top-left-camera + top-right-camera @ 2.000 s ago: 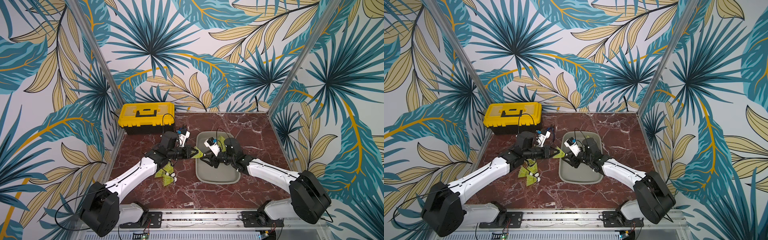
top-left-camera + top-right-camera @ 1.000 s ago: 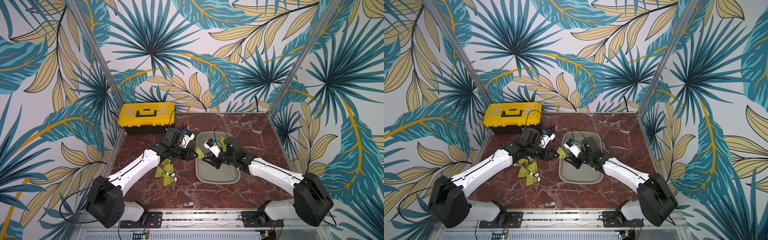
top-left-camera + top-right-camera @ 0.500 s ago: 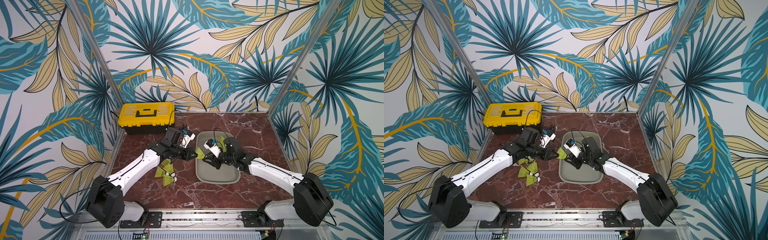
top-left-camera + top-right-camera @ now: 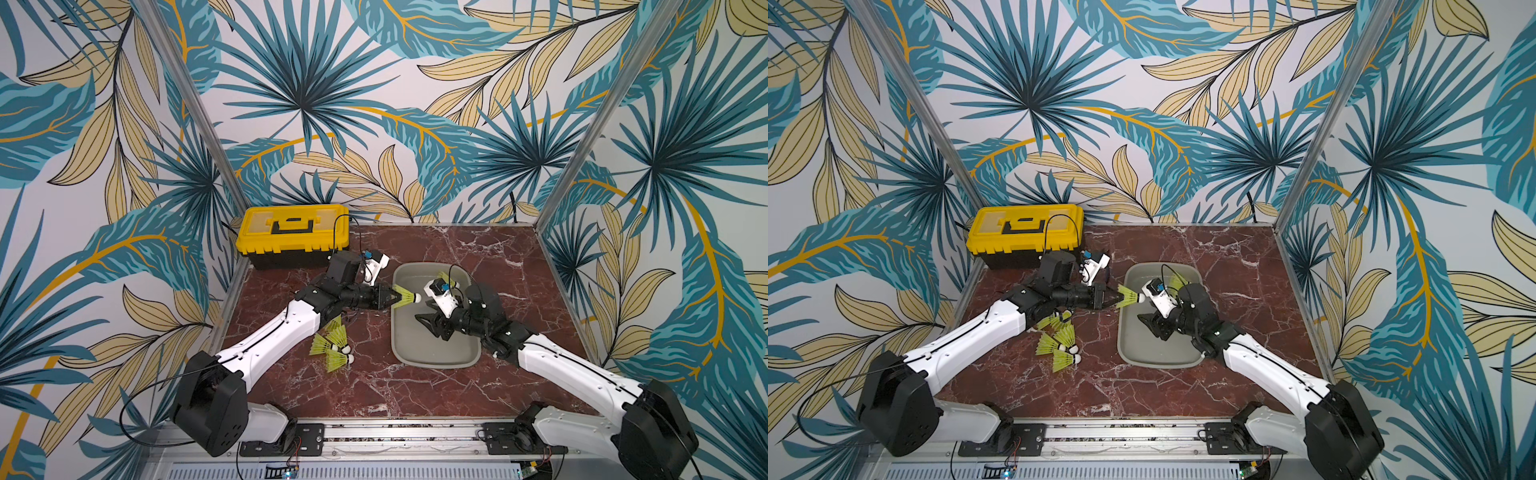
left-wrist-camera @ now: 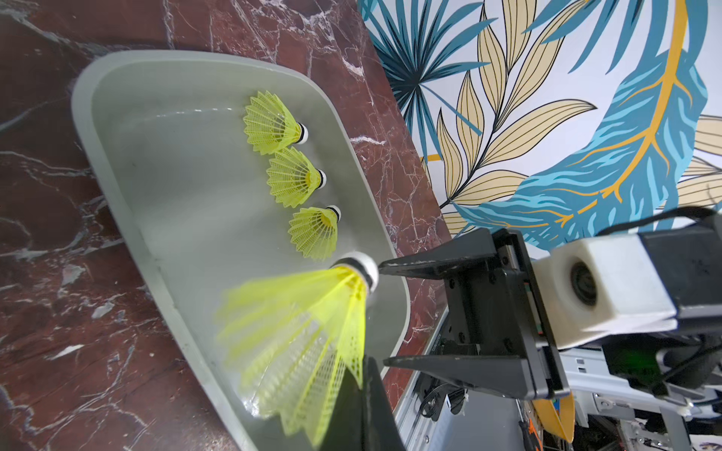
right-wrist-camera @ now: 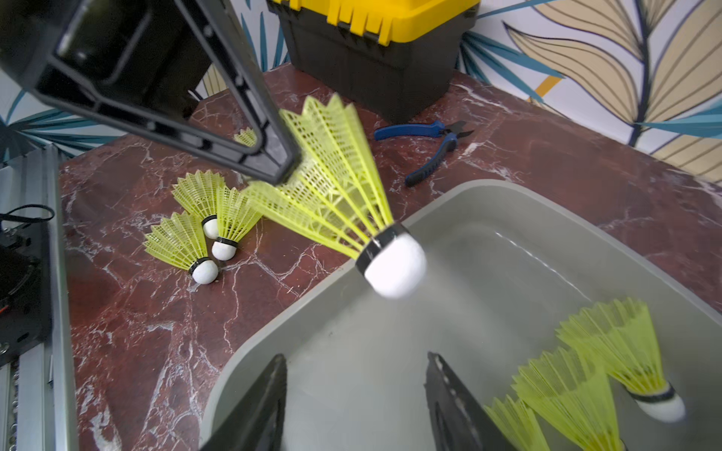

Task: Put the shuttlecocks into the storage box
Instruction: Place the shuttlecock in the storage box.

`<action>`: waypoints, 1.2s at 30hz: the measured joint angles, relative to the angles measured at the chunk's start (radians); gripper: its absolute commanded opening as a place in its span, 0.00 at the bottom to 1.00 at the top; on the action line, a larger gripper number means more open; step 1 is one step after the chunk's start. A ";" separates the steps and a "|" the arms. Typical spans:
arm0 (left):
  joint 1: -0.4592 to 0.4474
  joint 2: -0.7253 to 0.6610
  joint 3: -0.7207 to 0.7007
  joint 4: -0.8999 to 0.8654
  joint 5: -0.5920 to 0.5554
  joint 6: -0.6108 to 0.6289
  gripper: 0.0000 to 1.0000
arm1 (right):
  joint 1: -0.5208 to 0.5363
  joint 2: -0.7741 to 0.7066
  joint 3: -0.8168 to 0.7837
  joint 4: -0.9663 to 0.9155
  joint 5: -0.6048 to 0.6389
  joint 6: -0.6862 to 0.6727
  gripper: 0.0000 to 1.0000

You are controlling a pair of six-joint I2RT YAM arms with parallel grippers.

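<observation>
1. Your right gripper [image 4: 432,328] has just let go; its jaws stand apart and empty over the grey storage tray [image 4: 432,364].
2. Your left gripper [image 4: 392,296] alone pinches the held shuttlecock [image 4: 409,296] by its skirt, cork over the tray's rim.
3. Three shuttlecocks [image 5: 293,177] lie inside and loose shuttlecocks [image 4: 332,349] remain on the table, so I judge a drop comes next.

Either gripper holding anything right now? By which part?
Left gripper is shut on a shuttlecock, pinching it by the skirt, with the white tip pointing away. Right gripper is open and holds nothing.
</observation>
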 measured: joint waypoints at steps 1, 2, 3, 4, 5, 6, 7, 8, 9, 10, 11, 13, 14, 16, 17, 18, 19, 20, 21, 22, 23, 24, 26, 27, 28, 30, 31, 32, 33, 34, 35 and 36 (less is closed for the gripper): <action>-0.005 0.000 -0.009 0.021 -0.010 -0.020 0.00 | 0.000 -0.038 -0.018 -0.001 0.028 0.004 0.59; -0.013 0.000 -0.019 0.042 -0.019 -0.040 0.00 | 0.000 -0.079 -0.036 0.000 0.058 0.010 0.59; -0.022 0.002 -0.027 0.060 -0.028 -0.058 0.00 | 0.000 -0.111 -0.049 -0.001 0.080 0.014 0.59; -0.033 0.005 -0.034 0.080 -0.037 -0.078 0.00 | 0.000 -0.149 -0.064 -0.002 0.106 0.018 0.59; -0.045 0.011 -0.039 0.098 -0.046 -0.097 0.00 | 0.000 -0.187 -0.078 -0.004 0.133 0.022 0.59; -0.057 0.019 -0.042 0.116 -0.056 -0.114 0.00 | 0.000 -0.217 -0.089 -0.005 0.157 0.026 0.59; -0.070 0.030 -0.044 0.136 -0.063 -0.133 0.00 | 0.000 -0.250 -0.101 -0.007 0.184 0.029 0.59; -0.083 0.043 -0.045 0.154 -0.068 -0.151 0.00 | 0.000 -0.281 -0.112 -0.010 0.210 0.032 0.60; -0.095 0.055 -0.047 0.174 -0.075 -0.166 0.00 | 0.000 -0.308 -0.122 -0.013 0.234 0.035 0.60; -0.109 0.069 -0.050 0.193 -0.079 -0.183 0.00 | 0.000 -0.335 -0.134 -0.017 0.259 0.037 0.60; -0.122 0.083 -0.053 0.212 -0.083 -0.201 0.00 | 0.000 -0.360 -0.142 -0.028 0.284 0.041 0.60; -0.148 0.109 -0.059 0.243 -0.088 -0.231 0.00 | 0.000 -0.401 -0.151 -0.047 0.329 0.044 0.60; -0.162 0.121 -0.061 0.259 -0.092 -0.246 0.00 | 0.000 -0.418 -0.152 -0.055 0.350 0.045 0.60; -0.186 0.139 -0.067 0.279 -0.100 -0.270 0.00 | 0.000 -0.443 -0.153 -0.067 0.385 0.047 0.60; -0.197 0.147 -0.068 0.289 -0.103 -0.284 0.00 | 0.000 -0.454 -0.153 -0.073 0.399 0.048 0.60; -0.207 0.154 -0.068 0.297 -0.105 -0.293 0.00 | 0.000 -0.463 -0.153 -0.079 0.410 0.048 0.60; -0.218 0.159 -0.068 0.307 -0.107 -0.304 0.00 | 0.000 -0.470 -0.153 -0.086 0.422 0.048 0.60; -0.227 0.163 -0.068 0.315 -0.109 -0.311 0.00 | 0.000 -0.475 -0.154 -0.090 0.429 0.048 0.60; -0.238 0.167 -0.068 0.322 -0.112 -0.318 0.00 | 0.000 -0.479 -0.154 -0.097 0.438 0.048 0.60; -0.247 0.171 -0.068 0.328 -0.115 -0.327 0.00 | 0.000 -0.482 -0.156 -0.100 0.445 0.048 0.60; -0.254 0.174 -0.068 0.334 -0.116 -0.333 0.00 | 0.000 -0.484 -0.158 -0.102 0.450 0.048 0.60; -0.262 0.179 -0.068 0.341 -0.117 -0.338 0.00 | 0.000 -0.485 -0.161 -0.105 0.455 0.048 0.60; -0.273 0.188 -0.068 0.353 -0.118 -0.351 0.00 | 0.000 -0.486 -0.164 -0.111 0.463 0.048 0.60; -0.277 0.196 -0.068 0.362 -0.117 -0.357 0.00 | 0.000 -0.486 -0.166 -0.113 0.466 0.048 0.60; -0.282 0.204 -0.068 0.372 -0.116 -0.362 0.00 | 0.000 -0.486 -0.167 -0.114 0.467 0.048 0.60; -0.287 0.219 -0.068 0.384 -0.114 -0.371 0.00 | 0.000 -0.486 -0.167 -0.115 0.470 0.048 0.60; -0.290 0.229 -0.068 0.391 -0.114 -0.376 0.00 | 0.000 -0.486 -0.167 -0.115 0.471 0.049 0.60; -0.291 0.236 -0.068 0.395 -0.114 -0.378 0.00 | 0.000 -0.486 -0.167 -0.115 0.471 0.048 0.60; -0.292 0.246 -0.068 0.400 -0.114 -0.381 0.00 | 0.000 -0.487 -0.167 -0.116 0.472 0.049 0.60; -0.293 0.257 -0.068 0.405 -0.114 -0.383 0.00 | 0.000 -0.487 -0.167 -0.116 0.474 0.049 0.60; -0.294 0.268 -0.068 0.410 -0.114 -0.385 0.00 | 0.000 -0.488 -0.167 -0.116 0.475 0.049 0.60; -0.296 0.280 -0.068 0.414 -0.114 -0.387 0.00 | 0.000 -0.488 -0.167 -0.117 0.476 0.050 0.60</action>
